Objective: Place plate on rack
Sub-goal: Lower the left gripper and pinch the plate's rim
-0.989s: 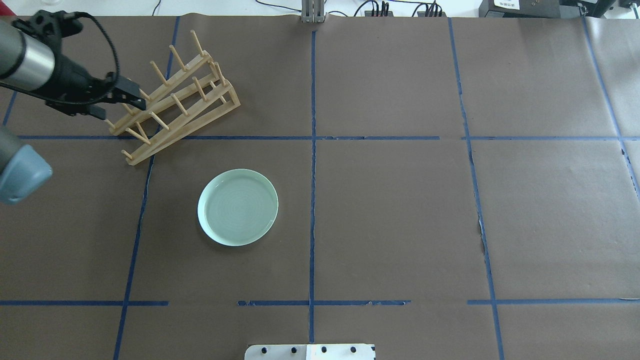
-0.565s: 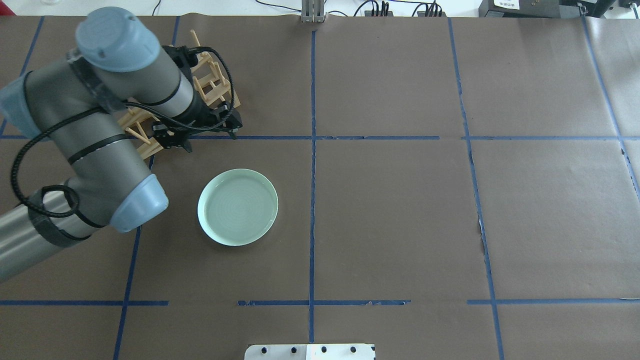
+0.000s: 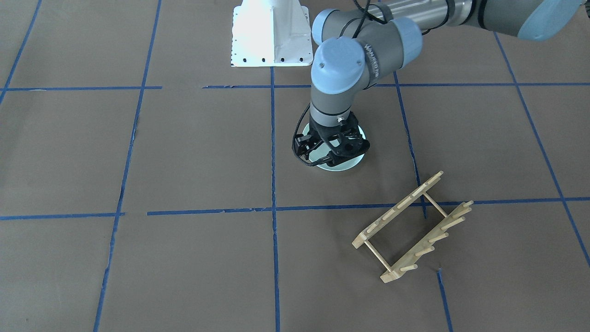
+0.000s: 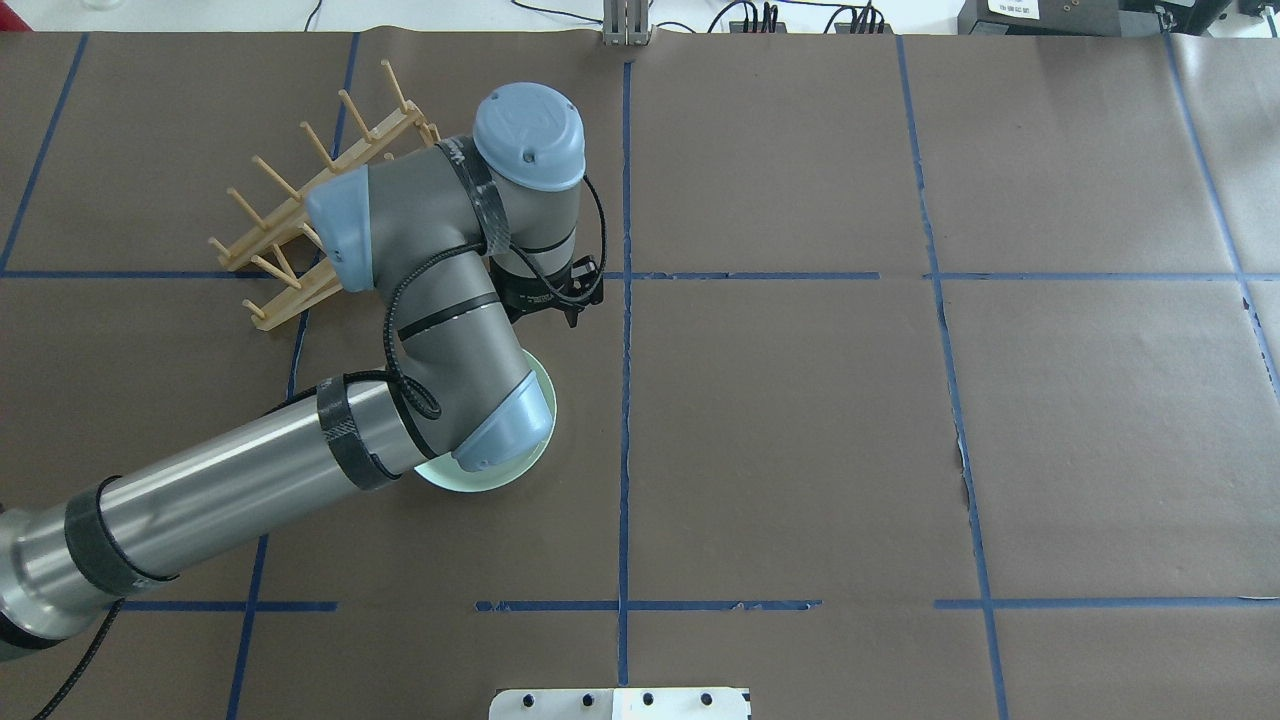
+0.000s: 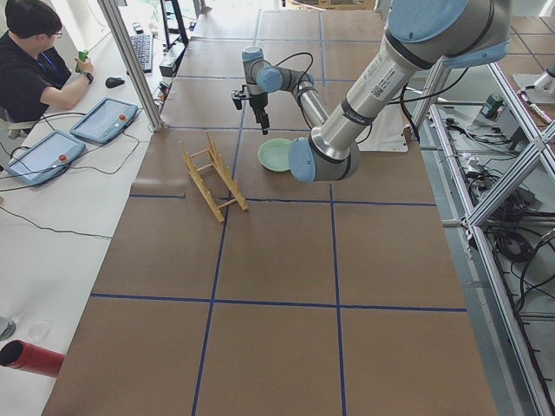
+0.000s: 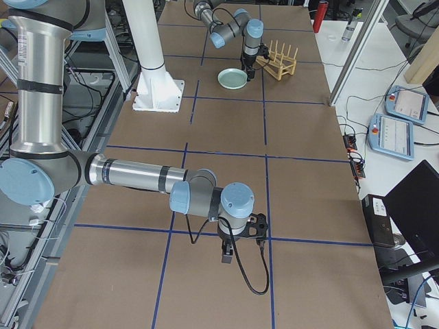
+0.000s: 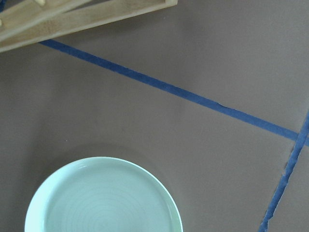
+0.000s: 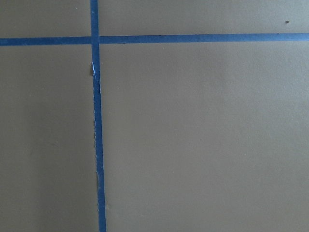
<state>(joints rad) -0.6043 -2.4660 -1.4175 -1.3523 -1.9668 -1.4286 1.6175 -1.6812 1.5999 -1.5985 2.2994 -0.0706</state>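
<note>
The pale mint-green plate (image 3: 342, 167) lies flat on the brown table and shows in part in the left wrist view (image 7: 104, 203). In the overhead view my left arm covers most of the plate (image 4: 500, 480). My left gripper (image 3: 333, 157) hangs open and empty, pointing down over the plate's far edge (image 4: 560, 298). The wooden rack (image 4: 280, 218) stands apart at the far left, with its pegs up (image 3: 396, 210). My right gripper (image 6: 226, 257) hangs low over bare table far from both; I cannot tell if it is open or shut.
Blue tape lines (image 4: 625, 400) divide the brown paper table into squares. The robot's white base (image 3: 271, 34) sits at the near edge. An operator (image 5: 35, 61) sits at a side desk with tablets (image 5: 104, 117).
My left arm has swung from the rack's left end, across the rack, to above the plate's far edge. The plate and the rack stay where they were.
</note>
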